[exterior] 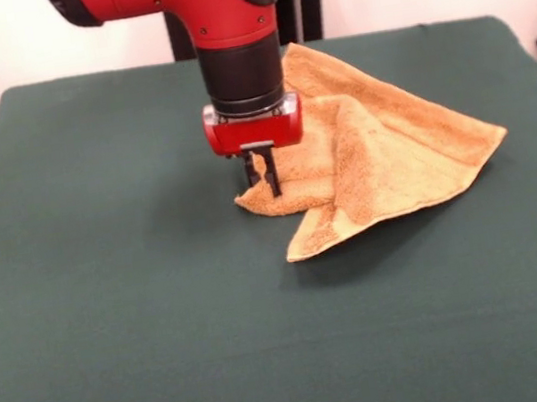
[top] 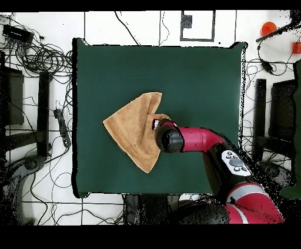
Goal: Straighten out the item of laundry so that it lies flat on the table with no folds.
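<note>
The golden-tan towel (exterior: pixel 393 152) lies crumpled and folded over itself in a rough triangle on the dark green table (exterior: pixel 114 315), right of centre toward the far side. A raised fold runs down its middle. My gripper (exterior: pixel 264 183) points straight down at the towel's left folded corner, its fingers close together with the tips in the cloth at table level. In the overhead view the towel (top: pixel 134 129) lies left of centre on the table (top: pixel 194 76), and the arm's wrist (top: pixel 166 140) covers its right edge and hides the gripper.
The towel's pointed corner (exterior: pixel 496 135) lies near the table's right edge in the front view. Cables and dark equipment (top: pixel 35 56) surround the table on the floor. An orange object (top: pixel 268 27) sits off the table at the overhead view's top right.
</note>
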Action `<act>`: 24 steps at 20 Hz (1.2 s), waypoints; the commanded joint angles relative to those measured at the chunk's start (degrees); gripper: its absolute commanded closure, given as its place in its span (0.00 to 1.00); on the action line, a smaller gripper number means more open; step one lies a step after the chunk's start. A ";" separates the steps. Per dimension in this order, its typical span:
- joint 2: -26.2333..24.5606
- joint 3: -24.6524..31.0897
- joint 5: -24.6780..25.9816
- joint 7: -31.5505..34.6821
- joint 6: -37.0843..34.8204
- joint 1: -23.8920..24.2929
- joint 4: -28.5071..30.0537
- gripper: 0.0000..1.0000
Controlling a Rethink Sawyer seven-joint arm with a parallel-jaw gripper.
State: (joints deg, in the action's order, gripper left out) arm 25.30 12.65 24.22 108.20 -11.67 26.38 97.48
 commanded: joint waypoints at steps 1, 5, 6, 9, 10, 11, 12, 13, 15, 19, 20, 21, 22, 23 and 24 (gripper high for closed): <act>-4.25 4.55 3.46 -3.66 -3.37 0.70 -5.45 1.00; -4.20 4.67 3.81 -3.45 -3.56 0.67 -5.53 1.00; -4.14 4.70 3.97 -3.50 -3.66 0.67 -5.59 1.00; -3.96 4.92 4.00 -3.57 -4.54 0.98 -5.78 1.00; -3.99 4.99 4.06 -3.63 -4.64 1.05 -5.81 1.00; -3.93 5.06 4.15 -3.77 -4.70 1.19 -5.81 1.00; -3.92 5.06 4.14 -3.78 -4.81 1.22 -5.85 1.00; -3.88 5.10 4.08 -3.89 -5.12 1.24 -6.03 1.00; -3.84 5.26 3.94 -4.04 -5.54 1.37 -6.20 1.00; -3.85 5.14 4.16 -4.00 -5.50 1.36 -6.29 1.00; -3.82 5.14 4.18 -3.98 -5.52 1.33 -6.26 1.00; -3.74 5.13 4.23 -4.09 -5.67 1.32 -6.30 1.00; -3.67 5.12 4.28 -4.19 -5.83 1.30 -6.35 1.00; -3.68 5.15 4.23 -4.20 -5.98 1.31 -6.41 1.00; -3.69 5.17 4.17 -4.22 -6.13 1.32 -6.48 1.00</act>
State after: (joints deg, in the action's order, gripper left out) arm 25.26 14.17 25.06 108.20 -13.87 27.53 96.96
